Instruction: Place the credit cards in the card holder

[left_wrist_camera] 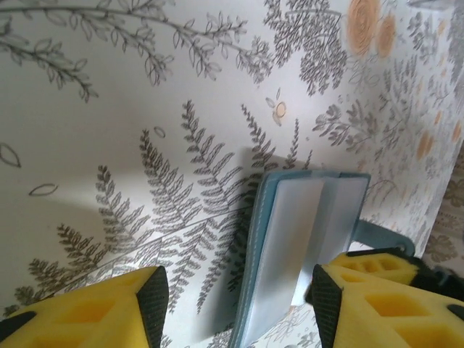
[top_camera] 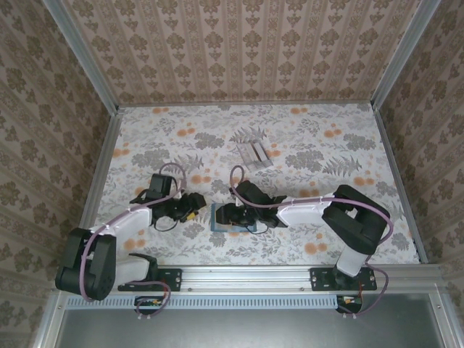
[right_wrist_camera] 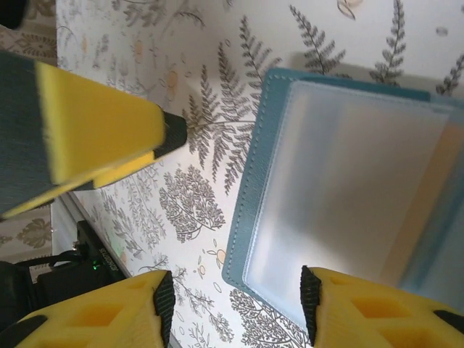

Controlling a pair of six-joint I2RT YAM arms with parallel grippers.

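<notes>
The card holder (top_camera: 218,224) lies opened flat on the flowered table (top_camera: 341,145), a little toward 6 o'clock from the table's middle; in the right wrist view its teal-blue cover (right_wrist_camera: 254,181) frames a pale, glossy inner pocket, with a faint orange tint at the 3 o'clock side. The right gripper (top_camera: 226,213) hangs directly over the holder, reaching in from 3 o'clock; its claw is released, the two yellow fingers (right_wrist_camera: 101,315) set wide apart, one over bare table and the other over the holder's near edge - whether that one touches it I cannot tell. The left gripper (top_camera: 194,209) sits just beside the holder at 9 o'clock, pointing toward it; its claw is likewise released, grasping nothing, and in its own camera the holder (left_wrist_camera: 304,232) shows between and beyond the spread fingertips (left_wrist_camera: 148,304), pale pocket up. The credit cards (top_camera: 254,154) - grey-white with darker stripes - stand in a clear plastic box on the table at about 1 o'clock from the holder, well apart from it and from both grippers.
</notes>
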